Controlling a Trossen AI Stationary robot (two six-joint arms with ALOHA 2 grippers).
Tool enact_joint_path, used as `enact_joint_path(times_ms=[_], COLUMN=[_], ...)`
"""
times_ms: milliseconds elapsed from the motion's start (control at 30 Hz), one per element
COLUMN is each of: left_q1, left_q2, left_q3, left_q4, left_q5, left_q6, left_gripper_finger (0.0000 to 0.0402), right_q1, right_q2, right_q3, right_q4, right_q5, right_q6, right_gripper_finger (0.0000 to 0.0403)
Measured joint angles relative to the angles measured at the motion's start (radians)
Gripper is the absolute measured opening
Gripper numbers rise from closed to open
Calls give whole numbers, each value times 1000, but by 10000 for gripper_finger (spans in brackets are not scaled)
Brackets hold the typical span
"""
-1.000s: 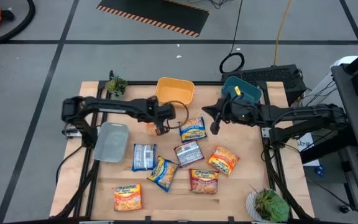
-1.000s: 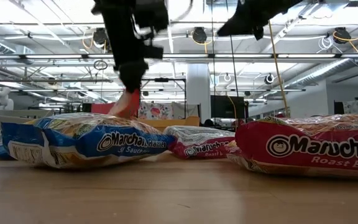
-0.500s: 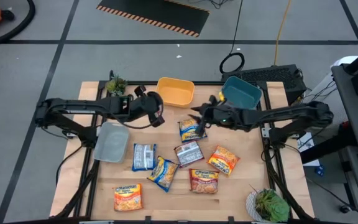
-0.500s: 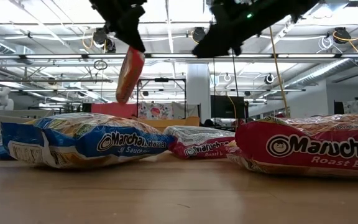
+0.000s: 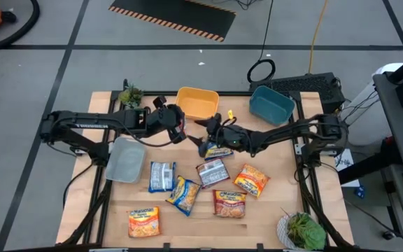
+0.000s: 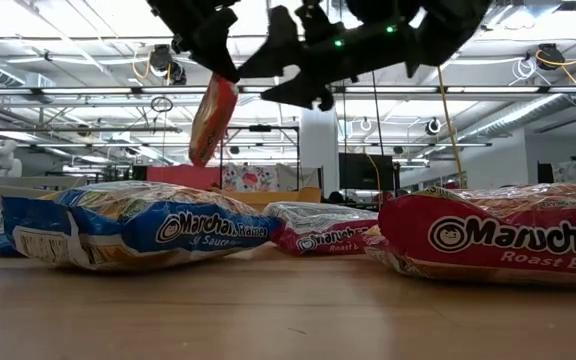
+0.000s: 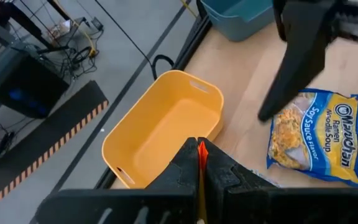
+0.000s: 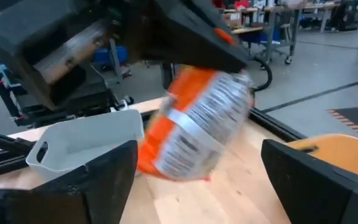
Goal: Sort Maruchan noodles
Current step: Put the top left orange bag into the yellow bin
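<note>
The left gripper (image 5: 178, 126) is clamped on an orange packet (image 6: 212, 118) of Maruchan noodles — crinkly plastic, orange with a silver, printed back (image 8: 197, 134) — and holds it in the air, hanging edge-down below the fingers. Just beyond that gripper sits the yellow bin (image 5: 197, 103); the grey bin (image 5: 124, 158) lies on its near side.

The right gripper (image 5: 207, 133) has its fingers spread apart, empty, close beside the left one and high above a blue-and-yellow packet (image 5: 217, 149) on the table (image 5: 285, 189).

Only the left wrist view shows the packet as a thin orange edge (image 7: 200, 163) pinched between the fingers, with the yellow bin's hollow ahead; only the right wrist view shows its silver back. The low view shows it well clear of the table.

A second ago the packet was down by the tabletop; now it is lifted, and the right gripper has reached from near the teal bin (image 5: 271, 103) toward the left gripper.
</note>
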Motion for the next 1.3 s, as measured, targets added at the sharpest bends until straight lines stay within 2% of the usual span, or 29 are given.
enact_joint_path(times_ms=[133, 333, 467, 600, 767, 867, 1067, 1300], left_q1=[0, -1, -1, -1, -4, -12, -32, -34], left_q2=[0, 0, 0, 0, 0, 0, 0, 0], left_q3=[0, 0, 0, 0, 0, 1, 2, 2], left_q4=[1, 1, 2, 18, 37, 35, 13, -42], left_q5=[0, 2, 4, 51, 120, 121, 121, 111], left_q6=[0, -4, -16, -23, -35, -35, -38, -54], left_gripper_finger=[0, 0, 0, 0, 0, 0, 0, 4], right_q1=[31, 54, 52, 43, 37, 39, 38, 28], right_q2=[60, 127, 147, 181, 208, 206, 198, 198], right_q3=[60, 101, 110, 109, 108, 108, 108, 108], right_q4=[-4, -13, -4, 44, 124, 130, 130, 128], right_q5=[40, 232, 233, 231, 230, 232, 311, 309], right_q6=[-55, -107, -114, -136, -166, -193, -276, -321], right_gripper_finger=[335, 334, 334, 323, 286, 259, 208, 149])
